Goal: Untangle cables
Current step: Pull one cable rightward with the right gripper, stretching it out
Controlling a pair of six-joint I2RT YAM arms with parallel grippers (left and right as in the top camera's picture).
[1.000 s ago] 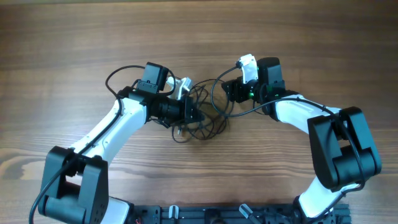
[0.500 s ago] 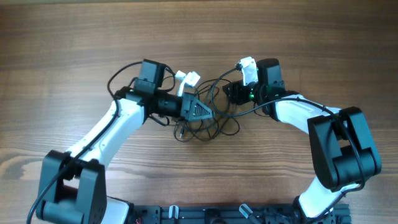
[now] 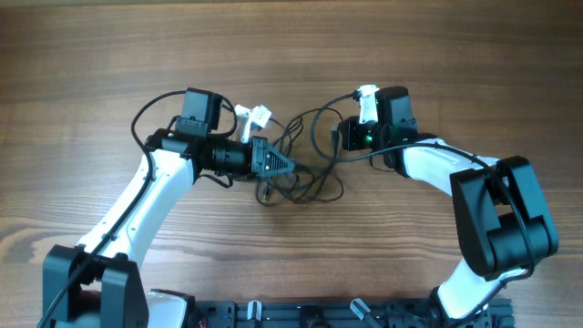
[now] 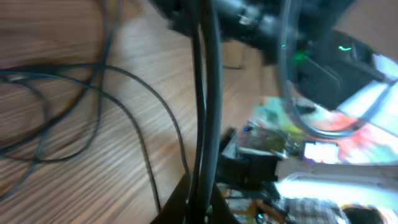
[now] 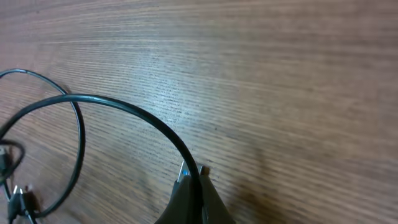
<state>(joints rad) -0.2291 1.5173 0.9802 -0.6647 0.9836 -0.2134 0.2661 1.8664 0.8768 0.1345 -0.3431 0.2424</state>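
On grained wood table (image 3: 91, 55), looped black cables (image 3: 305, 182), left end effector (image 4: 199, 196), right end effector (image 5: 193, 186) both pinching strands.

cables (image 3: 301, 173) | thin, dark, tangled loose loops | lying mid-bench, strands pinched in both my hands

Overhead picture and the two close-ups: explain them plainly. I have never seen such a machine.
The machine is a left arm and a right arm at a wooden table. The wide picture comes from a fixed camera above; each close-up comes from a camera on one wrist. On the table lies a loose tangle of thin dark cables. The left end effector looks closed on one strand, which runs up through its close-up. The right end effector looks closed on another, which curves away in a loop.
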